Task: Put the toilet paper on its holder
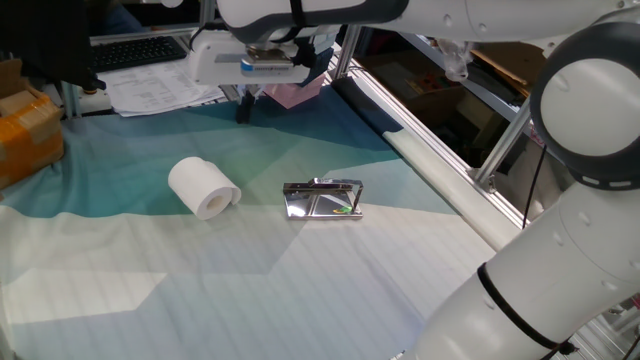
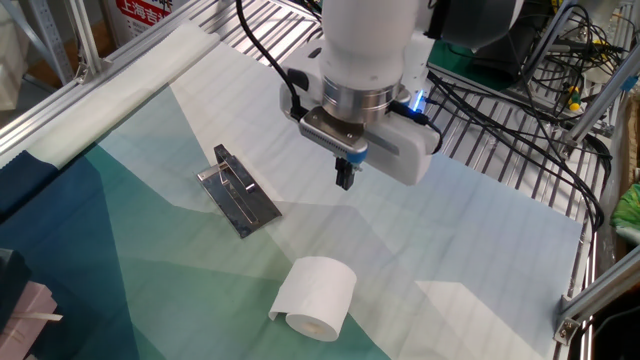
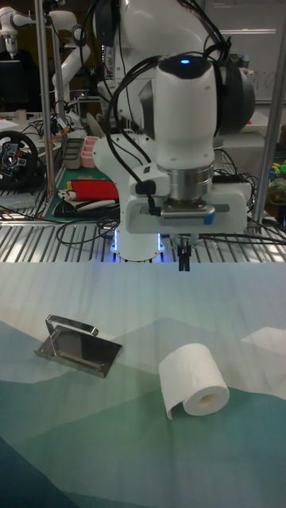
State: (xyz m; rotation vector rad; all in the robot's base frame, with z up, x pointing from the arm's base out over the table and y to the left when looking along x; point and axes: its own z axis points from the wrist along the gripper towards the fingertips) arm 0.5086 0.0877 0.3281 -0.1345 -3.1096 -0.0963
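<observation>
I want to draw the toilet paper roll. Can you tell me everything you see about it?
The toilet paper is a white, soft-looking roll lying on its side on the green and white cloth. It has a round hollow hole in the middle of its end, and a loose flap of paper hangs off one side down onto the cloth. Nothing else touches it. The shiny metal holder sits apart beside it, and the robot's tool is up in the air, away from the roll.
</observation>
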